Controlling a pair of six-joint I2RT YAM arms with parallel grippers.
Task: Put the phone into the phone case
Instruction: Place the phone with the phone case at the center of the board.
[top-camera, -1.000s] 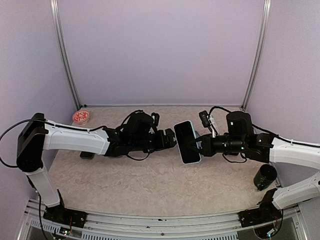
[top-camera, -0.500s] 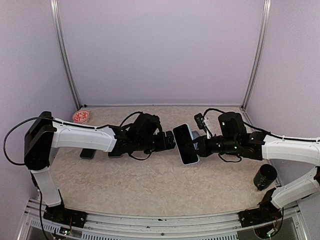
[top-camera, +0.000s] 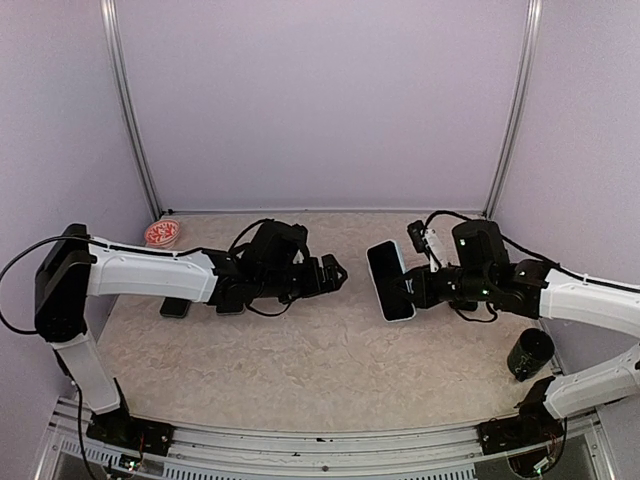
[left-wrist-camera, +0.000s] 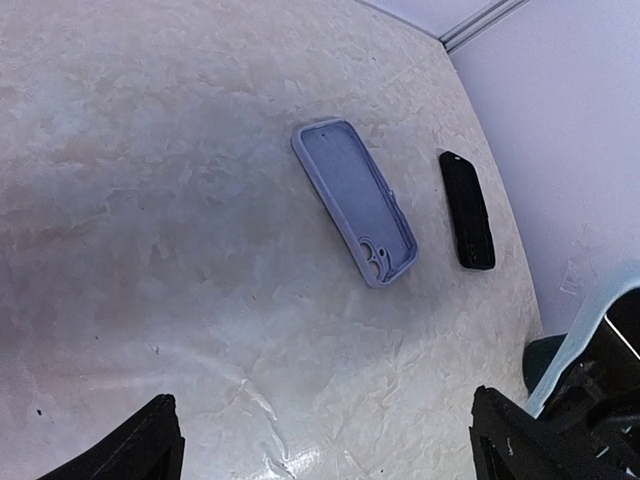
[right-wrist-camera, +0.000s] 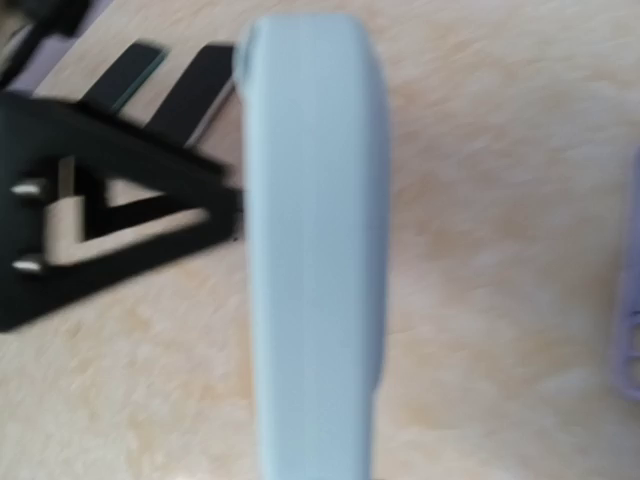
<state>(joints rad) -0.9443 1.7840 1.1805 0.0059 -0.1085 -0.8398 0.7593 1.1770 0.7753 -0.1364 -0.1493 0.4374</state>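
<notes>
Holding the phone (top-camera: 388, 280) in my right hand (top-camera: 410, 288), fingers closed on its edge, above the worktop (top-camera: 300, 350). Left hand (top-camera: 336, 272) wide open, empty. Step, as I judge it: bringing the phone to the phone case (left-wrist-camera: 355, 203), which is lavender, soft-looking, raised rim, lying open side up. Next: align the rigid slab squarely, press in.

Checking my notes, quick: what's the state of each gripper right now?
Left gripper: open, holding nothing.
Right gripper: closed on the phone.
</notes>
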